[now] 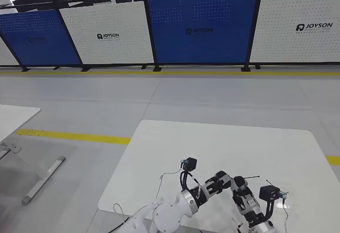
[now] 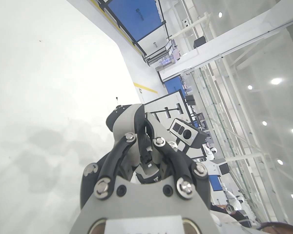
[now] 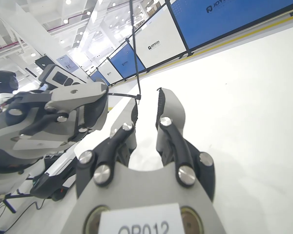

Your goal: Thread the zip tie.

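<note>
The black zip tie (image 3: 134, 49) is a thin strap rising from a small knot-like joint close by one of my right gripper's fingertips (image 3: 134, 107). A short length runs sideways from that joint into my left gripper (image 3: 104, 93), which is shut on it. My right gripper (image 3: 148, 96) stands open well above the white table (image 3: 234, 122), with nothing between its fingers. I cannot tell if the tie touches that fingertip. In the left wrist view my left gripper (image 2: 143, 118) has its fingers pressed together. In the top view both grippers meet near the table's front edge, and the zip tie (image 1: 249, 176) pokes out rightward.
The white table (image 1: 228, 145) stretches away bare beyond the grippers. Its front edge lies just beneath the arms. Blue and white partition panels (image 1: 202, 29) stand across the floor behind, and another white table (image 1: 6, 119) sits at the far left.
</note>
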`<state>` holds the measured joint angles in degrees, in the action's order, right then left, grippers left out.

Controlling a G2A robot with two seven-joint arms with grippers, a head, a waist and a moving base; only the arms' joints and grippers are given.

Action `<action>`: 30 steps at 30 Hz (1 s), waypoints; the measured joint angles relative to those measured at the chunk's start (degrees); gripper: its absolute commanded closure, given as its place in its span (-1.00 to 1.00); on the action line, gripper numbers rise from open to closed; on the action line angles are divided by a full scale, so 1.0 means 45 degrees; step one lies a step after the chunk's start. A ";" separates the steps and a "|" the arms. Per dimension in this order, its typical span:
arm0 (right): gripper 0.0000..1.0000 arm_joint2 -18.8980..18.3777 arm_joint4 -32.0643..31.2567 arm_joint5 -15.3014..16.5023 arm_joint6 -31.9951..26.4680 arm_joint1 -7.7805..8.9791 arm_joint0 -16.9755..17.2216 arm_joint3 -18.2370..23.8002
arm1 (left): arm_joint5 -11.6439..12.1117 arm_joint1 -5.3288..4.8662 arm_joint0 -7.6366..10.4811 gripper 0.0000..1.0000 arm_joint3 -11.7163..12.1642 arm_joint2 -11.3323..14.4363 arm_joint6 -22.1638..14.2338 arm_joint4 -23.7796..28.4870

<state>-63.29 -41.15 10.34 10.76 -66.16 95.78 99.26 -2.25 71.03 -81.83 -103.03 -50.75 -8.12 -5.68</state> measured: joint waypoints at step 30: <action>1.00 -0.0148 -0.0383 0.0180 -0.0353 -0.0216 0.0088 -0.0045 | 0.0295 0.0033 -0.0018 1.00 -0.0076 0.0019 0.0008 -0.0263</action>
<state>-63.96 -42.87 11.15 9.17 -67.14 96.18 99.06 -0.92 71.18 -81.90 -103.37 -50.66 -8.09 -6.86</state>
